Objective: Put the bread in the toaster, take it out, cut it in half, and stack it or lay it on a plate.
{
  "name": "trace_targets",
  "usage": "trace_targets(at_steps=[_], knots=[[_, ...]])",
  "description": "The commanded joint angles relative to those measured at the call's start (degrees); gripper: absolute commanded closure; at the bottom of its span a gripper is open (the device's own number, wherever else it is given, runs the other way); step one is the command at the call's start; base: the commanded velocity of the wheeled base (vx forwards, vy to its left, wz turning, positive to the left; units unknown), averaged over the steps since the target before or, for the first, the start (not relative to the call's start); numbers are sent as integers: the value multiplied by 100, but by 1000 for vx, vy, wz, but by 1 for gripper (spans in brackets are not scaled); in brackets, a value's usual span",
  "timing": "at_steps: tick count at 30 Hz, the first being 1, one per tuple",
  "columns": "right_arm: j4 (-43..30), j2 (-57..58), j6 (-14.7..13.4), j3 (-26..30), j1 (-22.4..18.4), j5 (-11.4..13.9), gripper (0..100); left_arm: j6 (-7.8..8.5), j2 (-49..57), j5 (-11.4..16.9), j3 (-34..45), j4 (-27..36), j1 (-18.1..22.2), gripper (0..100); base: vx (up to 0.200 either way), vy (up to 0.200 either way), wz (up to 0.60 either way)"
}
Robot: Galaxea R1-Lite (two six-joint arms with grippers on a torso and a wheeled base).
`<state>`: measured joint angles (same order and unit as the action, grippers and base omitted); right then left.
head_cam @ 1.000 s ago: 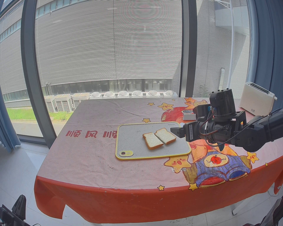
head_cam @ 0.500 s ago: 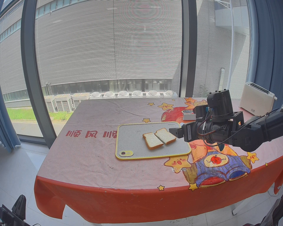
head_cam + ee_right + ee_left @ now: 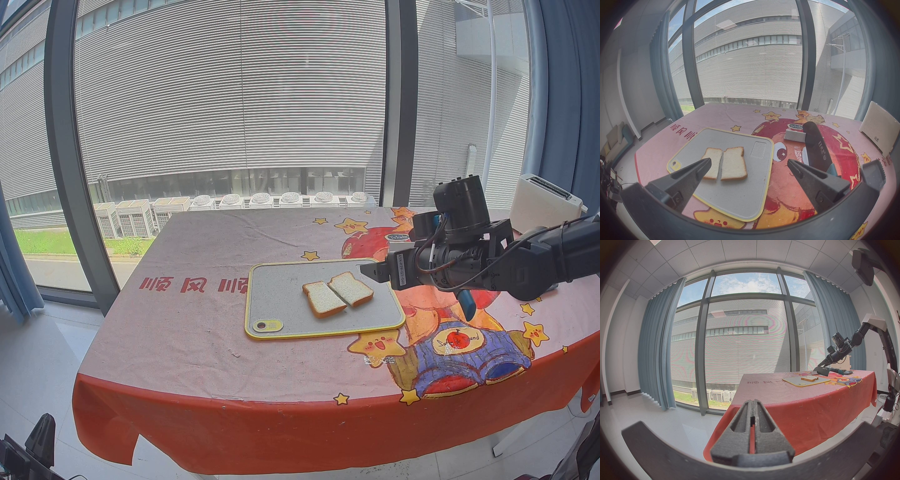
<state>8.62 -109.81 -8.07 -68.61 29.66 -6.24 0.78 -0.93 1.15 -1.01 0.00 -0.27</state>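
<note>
Two bread halves (image 3: 337, 294) lie side by side on a grey, yellow-rimmed cutting board (image 3: 281, 303) in the middle of the table. My right gripper (image 3: 370, 272) hovers open just off the board's right edge, level with the bread and empty. In the right wrist view its fingers (image 3: 682, 179) stand wide apart, with the bread halves (image 3: 726, 162) on the board (image 3: 737, 193) ahead of them. The white toaster (image 3: 545, 209) stands at the table's far right corner. My left gripper (image 3: 752, 430) hangs shut and empty, low and well off the table's left side.
A black knife with a blue handle end (image 3: 816, 146) lies on the cloth right of the board, its tip by a small white block (image 3: 793, 135). The orange patterned tablecloth (image 3: 187, 350) is bare left of and in front of the board. Windows stand behind the table.
My right arm has barely moved, its gripper still open. The bread and board have not moved.
</note>
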Motion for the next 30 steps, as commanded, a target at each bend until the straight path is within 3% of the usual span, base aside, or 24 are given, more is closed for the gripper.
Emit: trace_targets(at_steps=[1,30], knots=[[-36,-102,-2,-153,-48,0,0,1,93,0,101,0,0,100,0,0,0],[-335,-708,34,-452,-162,-26,0,1,93,0,101,0,0,100,0,0,0]])
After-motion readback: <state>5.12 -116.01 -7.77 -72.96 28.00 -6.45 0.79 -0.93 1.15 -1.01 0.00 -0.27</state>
